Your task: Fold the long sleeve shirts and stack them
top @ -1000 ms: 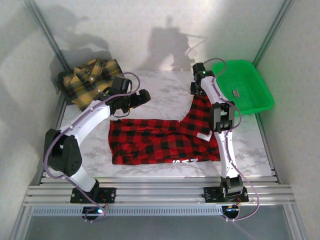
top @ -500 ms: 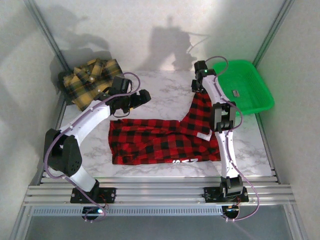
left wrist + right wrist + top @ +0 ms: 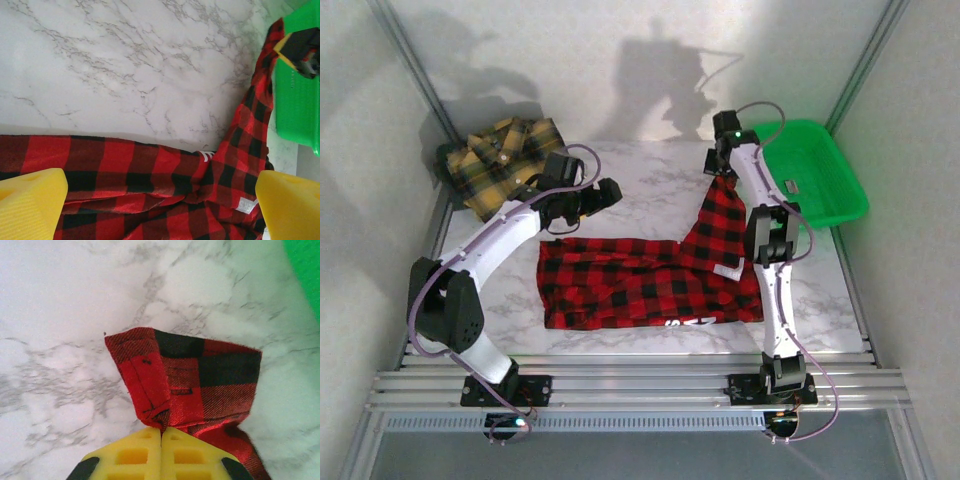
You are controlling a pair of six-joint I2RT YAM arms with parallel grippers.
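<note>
Upward since before, right fingers [image 3: 161, 442] clamp the red shirt [image 3: 640, 285]; left fingers [image 3: 160, 200] gape; yellow shirt [image 3: 500, 160] makes two.

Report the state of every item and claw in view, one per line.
Red-and-black shirt: lying on the table, one sleeve pulled out by its cuff.
Yellow-and-black shirt: folded, at the far left corner.
Green tray: upright, at the far right.
Left claw: open, above the red-and-black shirt.
Right claw: shut on the red-and-black shirt's cuff.
</note>
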